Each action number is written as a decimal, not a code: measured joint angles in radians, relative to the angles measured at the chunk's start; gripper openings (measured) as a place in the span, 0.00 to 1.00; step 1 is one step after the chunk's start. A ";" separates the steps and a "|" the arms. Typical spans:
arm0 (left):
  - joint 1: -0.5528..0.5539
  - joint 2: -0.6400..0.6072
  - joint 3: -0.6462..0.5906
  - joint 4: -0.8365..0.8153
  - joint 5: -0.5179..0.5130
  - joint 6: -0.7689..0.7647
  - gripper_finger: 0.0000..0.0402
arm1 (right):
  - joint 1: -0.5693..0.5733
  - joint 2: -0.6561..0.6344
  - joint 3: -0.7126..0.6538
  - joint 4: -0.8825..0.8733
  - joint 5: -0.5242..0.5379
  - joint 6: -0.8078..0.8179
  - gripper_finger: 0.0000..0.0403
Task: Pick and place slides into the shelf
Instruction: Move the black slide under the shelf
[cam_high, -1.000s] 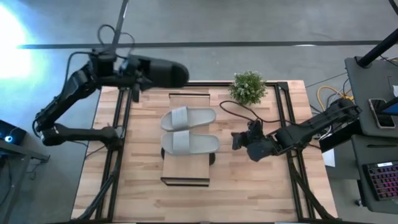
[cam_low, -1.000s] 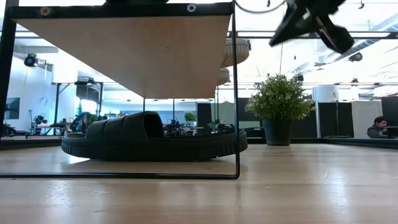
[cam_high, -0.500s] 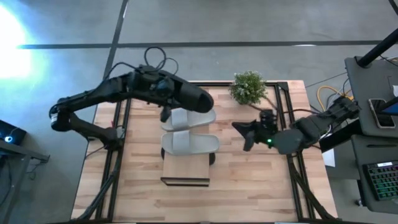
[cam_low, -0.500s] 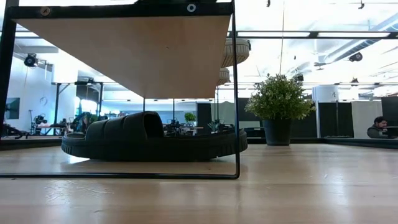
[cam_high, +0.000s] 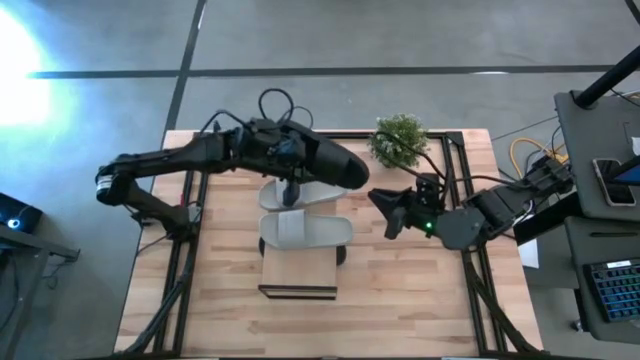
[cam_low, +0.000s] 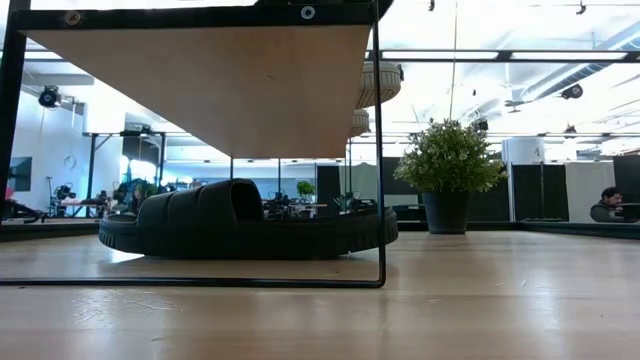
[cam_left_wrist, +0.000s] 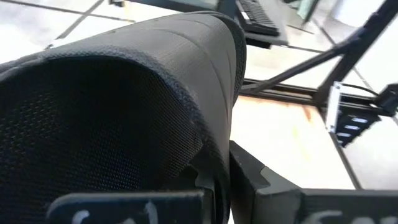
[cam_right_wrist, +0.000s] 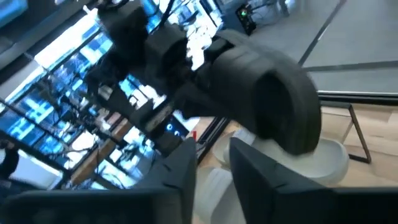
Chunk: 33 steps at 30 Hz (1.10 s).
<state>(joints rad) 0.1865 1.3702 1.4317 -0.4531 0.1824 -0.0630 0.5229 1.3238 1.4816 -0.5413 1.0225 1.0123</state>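
My left gripper (cam_high: 290, 165) (cam_left_wrist: 214, 193) is shut on a black slide (cam_high: 335, 165) (cam_left_wrist: 155, 93) (cam_right_wrist: 267, 81), held in the air above the shelf (cam_high: 297, 275). Two light grey slides (cam_high: 315, 197) (cam_high: 305, 230) lie sole-down side by side on the shelf's plank top. A second black slide (cam_low: 240, 222) rests on its sole on the table under the plank (cam_low: 200, 80). My right gripper (cam_high: 387, 213) (cam_right_wrist: 212, 149) hovers open right of the shelf, pointing at the held slide and touching nothing. My left gripper pinches the black slide between its two fingers at the edge of the wide strap (cam_left_wrist: 217, 158), with the mesh-lined inside on one side and the ribbed outside on the other. The slide is lifted clear and sticks out past the fingers toward the table's right, above the far grey slide.
A potted plant (cam_high: 400, 140) (cam_low: 448, 175) stands at the far edge, right of the shelf and close to both grippers. Dark frame rails (cam_high: 195, 230) (cam_high: 470, 260) run along the table's left and right sides. Bare wood (cam_high: 400, 290) lies near and right of the shelf.
My left arm has swung from the far left corner toward the table's right, carrying the black slide over the grey slides on the shelf. My right gripper has risen out of the low view, moved slightly toward the far edge and turned to face the left arm.
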 joint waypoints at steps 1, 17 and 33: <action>-0.007 0.008 0.008 0.001 0.001 0.005 0.00 | -0.004 0.002 0.000 -0.001 0.003 0.005 0.26; -0.098 0.089 0.100 0.026 -0.149 0.123 0.00 | -0.059 0.062 -0.004 -0.007 0.099 0.218 0.47; -0.136 0.123 0.115 0.024 -0.168 0.236 0.00 | -0.126 0.088 -0.005 0.000 0.040 0.306 0.45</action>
<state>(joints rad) 0.0501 1.4936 1.5471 -0.4290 0.0148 0.1727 0.3972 1.4115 1.4769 -0.5413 1.0622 1.3179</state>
